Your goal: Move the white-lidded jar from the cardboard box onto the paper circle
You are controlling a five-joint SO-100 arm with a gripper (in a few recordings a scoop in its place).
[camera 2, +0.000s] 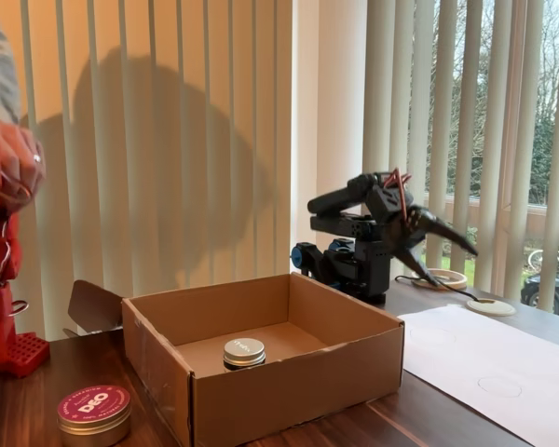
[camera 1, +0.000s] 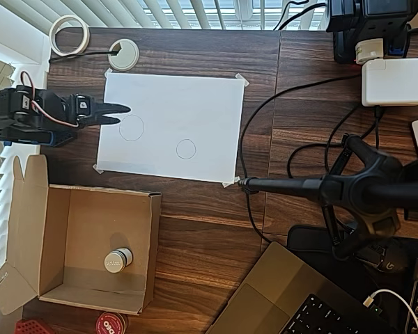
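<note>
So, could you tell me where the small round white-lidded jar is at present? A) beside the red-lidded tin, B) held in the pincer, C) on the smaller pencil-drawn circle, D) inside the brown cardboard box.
D: the small round white-lidded jar stands on the floor of the brown cardboard box, away from the pincer.

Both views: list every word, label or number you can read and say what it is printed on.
"DEO": on the red round lid of the tin in front of the cardboard box, in white letters.
Smaller white lettering around that word: too small to read.
Faint grey lettering on the white-lidded jar inside the box: blurred, unreadable.
White mark on the arm's black housing: a logo, not legible.
</note>
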